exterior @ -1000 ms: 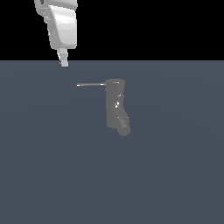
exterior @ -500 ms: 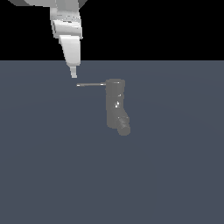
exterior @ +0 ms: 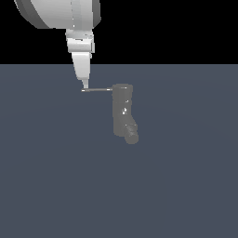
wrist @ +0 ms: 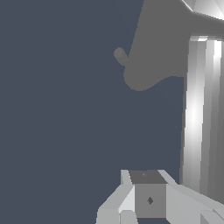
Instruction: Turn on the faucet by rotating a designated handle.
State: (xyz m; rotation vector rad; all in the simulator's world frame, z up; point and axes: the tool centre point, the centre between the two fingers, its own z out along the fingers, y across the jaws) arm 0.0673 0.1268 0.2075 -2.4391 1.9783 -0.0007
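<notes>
- The faucet [exterior: 122,111] stands on the flat slate-blue tabletop [exterior: 56,186], a little above the middle of the exterior view, as a dull-grey upright cylinder with faint white specks on its side.
- A short, thick spout [exterior: 130,134] angles out from its lower end toward the exterior view's right.
- The handle [exterior: 97,89], a thin straight grey rod, sticks out sideways from the top of the faucet toward the exterior view's left and ends in a lighter tip.
- The white robot arm [exterior: 60,11] comes in from the upper edge on the exterior view's left, tapering down to the pincer [exterior: 85,84].
- The pincer points straight down, and its tip sits right at the free end of the handle, just above it or touching it; contact itself is too fine to tell.
- In the exterior view the pincer shows as one narrow point with no gap visible between its fingers; whether it is fully closed I cannot tell.
- In the wrist view the handle [wrist: 199,113] appears very close as a broad, shiny grey bar, with the faucet [wrist: 162,48] beyond it and the spout [wrist: 120,55] as a small stub.
</notes>
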